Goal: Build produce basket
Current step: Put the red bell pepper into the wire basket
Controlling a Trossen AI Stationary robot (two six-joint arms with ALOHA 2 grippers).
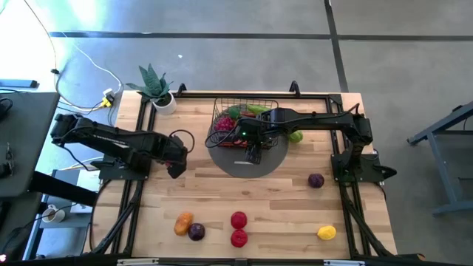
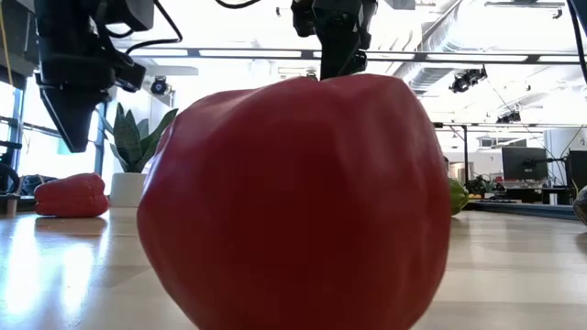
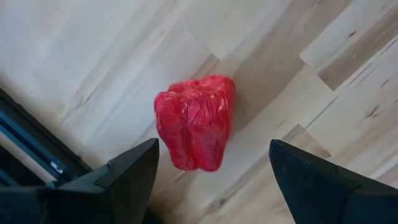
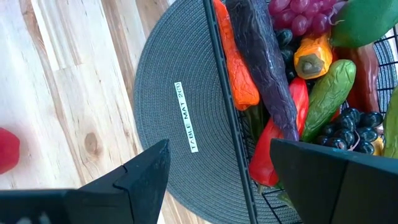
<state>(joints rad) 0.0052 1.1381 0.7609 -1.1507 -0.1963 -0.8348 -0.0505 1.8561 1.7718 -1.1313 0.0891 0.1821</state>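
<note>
Label on the grey mat

A small white strip label on the round grey woven mat reads "TABLE MAT", followed by digits too small to make out.

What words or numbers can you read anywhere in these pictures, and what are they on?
"TABLE MAT 2(0)" - on a white label on the grey mat beside the basket, right wrist view; the last characters are hard to make out, so that part is a guess.
No other text can be read in any view.
</note>
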